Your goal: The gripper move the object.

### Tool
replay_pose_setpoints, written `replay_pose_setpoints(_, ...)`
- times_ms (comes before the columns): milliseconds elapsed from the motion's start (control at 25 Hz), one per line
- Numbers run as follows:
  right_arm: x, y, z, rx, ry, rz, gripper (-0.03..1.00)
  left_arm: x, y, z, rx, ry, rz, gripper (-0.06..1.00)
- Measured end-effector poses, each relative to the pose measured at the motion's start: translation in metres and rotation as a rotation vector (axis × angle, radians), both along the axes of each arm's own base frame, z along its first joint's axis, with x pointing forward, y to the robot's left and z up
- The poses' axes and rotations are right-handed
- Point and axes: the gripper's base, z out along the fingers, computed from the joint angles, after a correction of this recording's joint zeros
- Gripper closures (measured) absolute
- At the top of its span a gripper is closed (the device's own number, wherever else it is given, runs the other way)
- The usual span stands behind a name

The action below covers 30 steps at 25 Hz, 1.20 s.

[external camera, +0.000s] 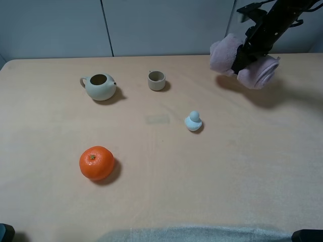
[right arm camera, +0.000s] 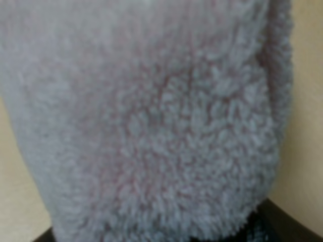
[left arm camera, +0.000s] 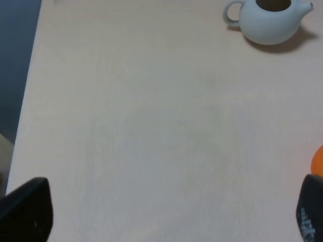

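Note:
The mauve-pink rolled towel (external camera: 258, 73) hangs above the table at the far right, bulging in two lobes on either side of my right gripper (external camera: 241, 59). That gripper is shut on the towel's middle and holds it off the surface; a shadow lies under it. In the right wrist view the fluffy towel (right arm camera: 151, 116) fills nearly the whole frame and hides the fingers. My left gripper (left arm camera: 166, 214) is out of the high view; in the left wrist view its two dark fingertips (left arm camera: 28, 212) stand far apart over bare table, open and empty.
A pale teapot (external camera: 100, 86) stands at the back left and also shows in the left wrist view (left arm camera: 267, 20). A small cup (external camera: 156, 80) is at the back centre, a pale blue duck (external camera: 193, 121) mid-table, an orange (external camera: 96, 163) front left. A wall is behind the table.

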Motion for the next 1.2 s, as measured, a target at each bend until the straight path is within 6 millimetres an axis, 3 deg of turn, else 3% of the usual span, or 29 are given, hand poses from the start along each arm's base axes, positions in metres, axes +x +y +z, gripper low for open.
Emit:
replay_pose_setpoints(200,-0.008,0.002,0.020,0.015,0.027,-0.051,0.61,0.000,0.000,0.000,0.000,0.000,0.000,-0.02)
replay_pose_setpoints(560,-0.024,0.037,0.045,-0.018,0.029,-0.049,0.61,0.000,0.000,0.000,0.000,0.000,0.000,-0.02)
replay_pose_setpoints(880,-0.036,0.050,0.063,-0.004,0.050,-0.088,0.61,0.000,0.000,0.000,0.000,0.000,0.000,-0.02)
replay_pose_setpoints(1200,-0.054,0.088,0.074,-0.004,0.062,-0.060,0.61,0.000,0.000,0.000,0.000,0.000,0.000,-0.02)
